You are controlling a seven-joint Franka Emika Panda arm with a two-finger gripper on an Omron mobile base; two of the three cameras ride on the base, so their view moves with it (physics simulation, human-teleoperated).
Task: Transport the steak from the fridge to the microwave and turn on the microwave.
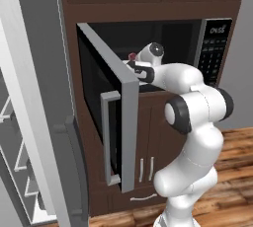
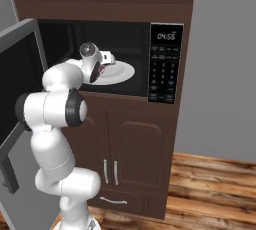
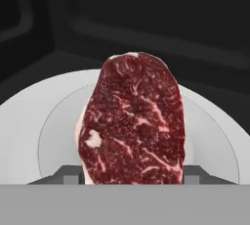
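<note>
You see the microwave with its door swung wide open to the left, keypad at right. The arm reaches into the cavity; a bit of red steak shows beside the wrist. The fridge door edge stands near left.

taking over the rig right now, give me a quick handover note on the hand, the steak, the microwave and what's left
Hand: inside the open black built-in microwave, shut on the flat red marbled steak, held over the white round plate in the cavity.
Microwave's dark glass door stands swung wide open.
Light grey speckled fridge is at the left, its door open.
Done: steak brought from fridge into microwave.
Left: release it onto the plate, withdraw, shut the door, press start on the keypad.
</note>
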